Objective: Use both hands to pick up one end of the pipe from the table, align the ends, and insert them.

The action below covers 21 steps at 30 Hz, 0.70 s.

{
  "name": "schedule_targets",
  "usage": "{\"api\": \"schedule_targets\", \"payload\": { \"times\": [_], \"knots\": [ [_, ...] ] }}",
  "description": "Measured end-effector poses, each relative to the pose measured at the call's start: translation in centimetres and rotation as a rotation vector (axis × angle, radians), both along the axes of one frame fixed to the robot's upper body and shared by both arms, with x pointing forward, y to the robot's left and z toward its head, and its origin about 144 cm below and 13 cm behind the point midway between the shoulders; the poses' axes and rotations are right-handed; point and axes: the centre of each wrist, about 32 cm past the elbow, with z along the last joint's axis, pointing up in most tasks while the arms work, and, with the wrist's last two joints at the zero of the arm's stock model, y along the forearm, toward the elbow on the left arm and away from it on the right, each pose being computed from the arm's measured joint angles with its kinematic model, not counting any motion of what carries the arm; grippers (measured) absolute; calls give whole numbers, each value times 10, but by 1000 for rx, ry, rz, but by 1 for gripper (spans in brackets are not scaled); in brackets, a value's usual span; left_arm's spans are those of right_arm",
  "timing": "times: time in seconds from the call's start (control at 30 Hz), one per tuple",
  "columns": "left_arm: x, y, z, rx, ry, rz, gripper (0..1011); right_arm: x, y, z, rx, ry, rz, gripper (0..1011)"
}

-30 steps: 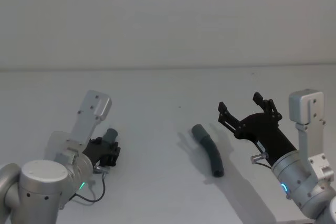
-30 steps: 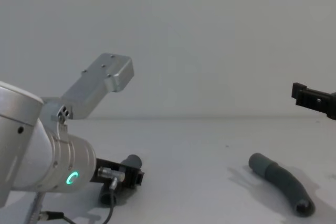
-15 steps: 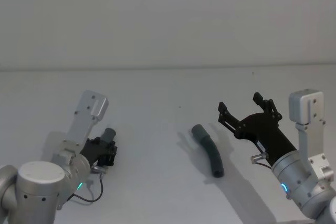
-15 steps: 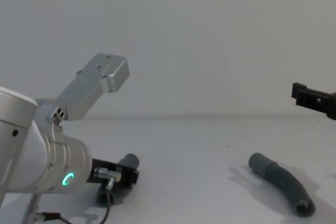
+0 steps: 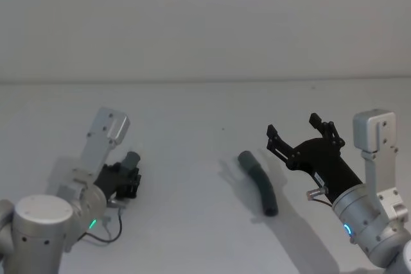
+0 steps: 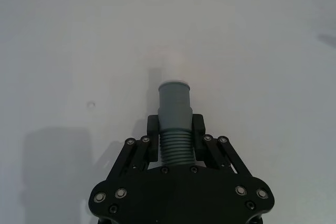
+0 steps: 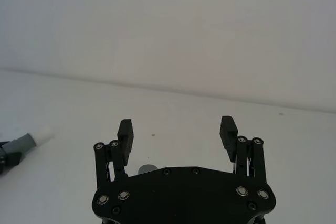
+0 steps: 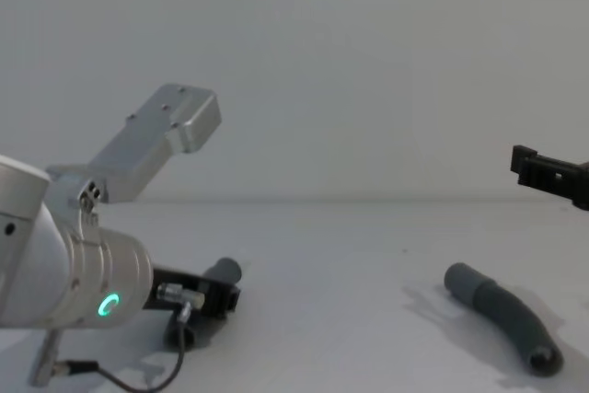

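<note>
Seemingly left end effector (image 6: pixel 175 128) clamps pipe (image 6: pixel 175 104).

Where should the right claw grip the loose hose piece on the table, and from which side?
Probably on the ribbed body just behind the smooth cuff, from above, the open right claw straddling the hose piece across its width. It lies flat on the table, so its sides are reachable, and the cuff is left free for joining.
</note>
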Motion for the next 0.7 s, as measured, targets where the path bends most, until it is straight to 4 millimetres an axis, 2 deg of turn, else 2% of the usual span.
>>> {"api": "schedule_targets", "payload": {
  "times": [0.7],
  "knots": [
    [20, 21, 35, 2, -151, -256, 335, 0, 0, 0, 0, 0, 0, 1004]
  ]
}}
